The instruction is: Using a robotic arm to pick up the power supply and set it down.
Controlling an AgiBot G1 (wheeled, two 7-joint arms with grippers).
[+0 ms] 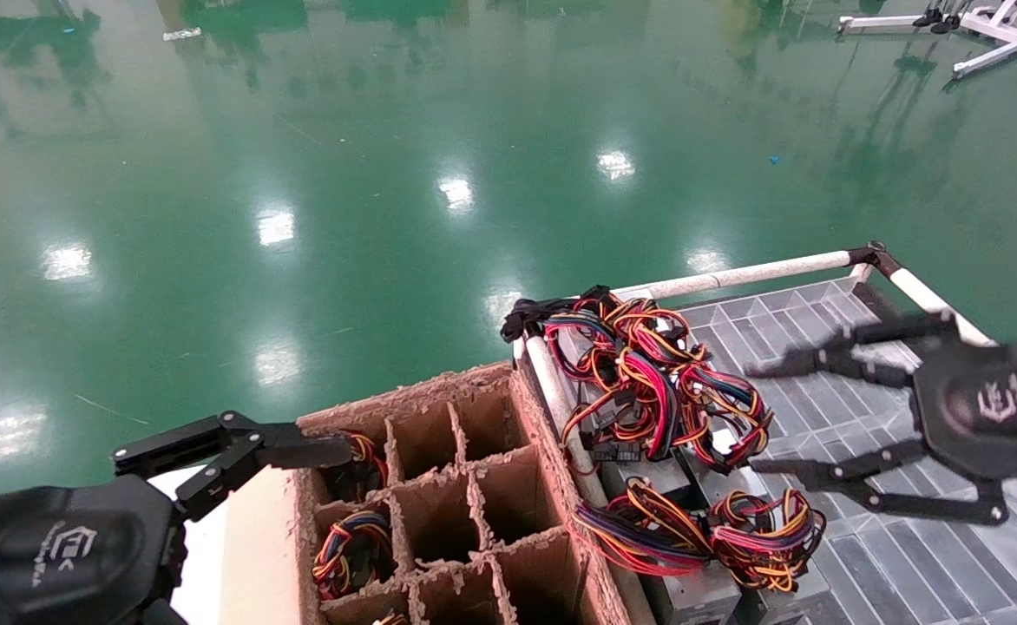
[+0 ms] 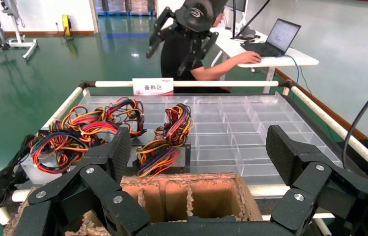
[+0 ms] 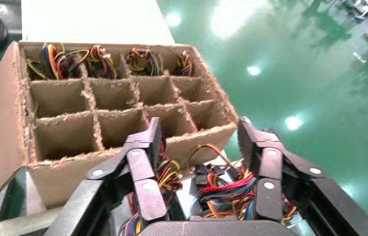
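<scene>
The power supply (image 1: pixel 764 531), a grey box topped by a coil of red, yellow, orange and black wires, lies on the clear tray near the cart's front; it also shows in the left wrist view (image 2: pixel 178 120). My right gripper (image 1: pixel 758 418) hangs open just above and behind it, empty, fingers pointing toward the cardboard box. In the right wrist view that gripper (image 3: pixel 199 142) hovers open over wire bundles and grey metal. My left gripper (image 1: pixel 300 451) is open and empty over the box's far left corner.
A cardboard box (image 1: pixel 439 486) with divider cells holds several wire bundles. A larger tangle with black connectors (image 1: pixel 647 373) and a purple-striped bundle (image 1: pixel 639 531) lie beside the power supply. White rails (image 1: pixel 734 278) frame the clear compartment tray (image 1: pixel 821 408). A person works at a desk (image 2: pixel 270 54).
</scene>
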